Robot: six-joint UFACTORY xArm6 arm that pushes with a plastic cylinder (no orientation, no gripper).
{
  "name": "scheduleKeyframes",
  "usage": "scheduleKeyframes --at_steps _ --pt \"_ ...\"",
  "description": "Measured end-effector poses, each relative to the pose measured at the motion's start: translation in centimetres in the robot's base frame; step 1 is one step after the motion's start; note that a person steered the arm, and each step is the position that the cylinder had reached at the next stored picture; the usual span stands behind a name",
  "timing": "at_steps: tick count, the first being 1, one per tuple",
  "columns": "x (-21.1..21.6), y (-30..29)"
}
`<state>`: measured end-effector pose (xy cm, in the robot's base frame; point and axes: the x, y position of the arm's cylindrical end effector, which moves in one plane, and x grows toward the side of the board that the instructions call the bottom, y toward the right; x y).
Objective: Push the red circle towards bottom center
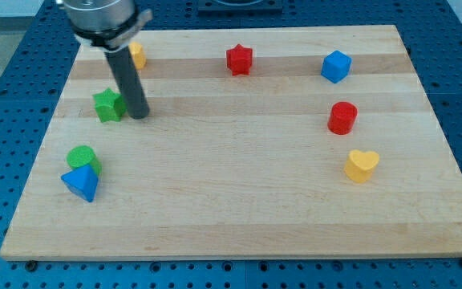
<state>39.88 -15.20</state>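
Observation:
The red circle [342, 117] is a short red cylinder standing at the view's right, a little above the middle of the wooden board [239, 201]. My tip [139, 114] is far from it, at the view's upper left, right beside the green star [108, 105] and on that star's right side. A yellow heart [362, 165] lies just below and to the right of the red circle.
A red star [239, 59] and a blue cube [336, 66] lie near the top edge. A yellow block [137, 54] is partly hidden behind the rod. A green cylinder [80, 157] touches a blue triangle [81, 184] at the lower left.

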Motion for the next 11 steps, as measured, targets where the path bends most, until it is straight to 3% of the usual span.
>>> scheduleKeyframes --at_steps 1,3,6,8,10,11 --pt "-2.6 0.9" --pt "-1.1 -3.3" --pt "-0.5 -3.6" --pt "2.4 4.7" --pt "2.4 6.5" --pt "2.4 14.0"
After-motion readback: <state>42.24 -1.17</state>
